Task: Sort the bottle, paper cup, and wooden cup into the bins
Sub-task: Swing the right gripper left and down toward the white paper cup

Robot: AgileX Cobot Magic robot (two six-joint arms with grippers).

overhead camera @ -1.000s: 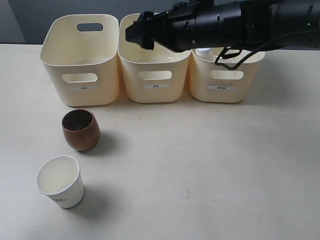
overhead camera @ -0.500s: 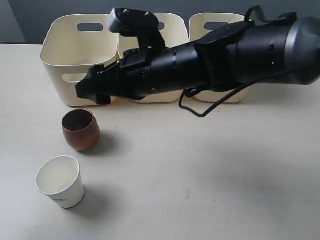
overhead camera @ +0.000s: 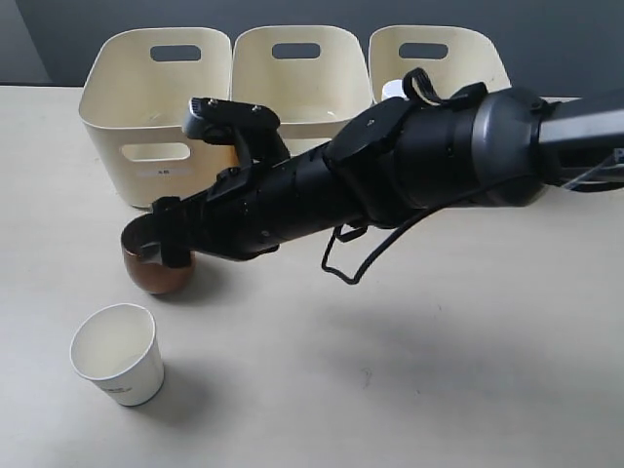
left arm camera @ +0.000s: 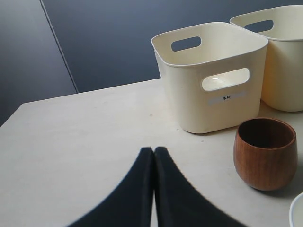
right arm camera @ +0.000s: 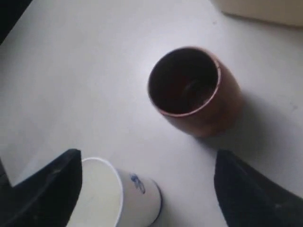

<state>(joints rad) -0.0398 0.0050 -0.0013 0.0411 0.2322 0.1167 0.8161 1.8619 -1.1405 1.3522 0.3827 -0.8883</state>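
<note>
currently the right gripper (overhead camera: 161, 239) hangs just over the wooden cup (overhead camera: 156, 271), jaws wide, holding nothing. left gripper (left arm camera: 153, 158) is pinched together, empty. paper cup (overhead camera: 117, 353) stands near the table's (overhead camera: 439, 341) front-left corner. 3 bins (overhead camera: 156, 117) line the back edge; the bottle (overhead camera: 392, 88) pokes out of the right one.
</note>
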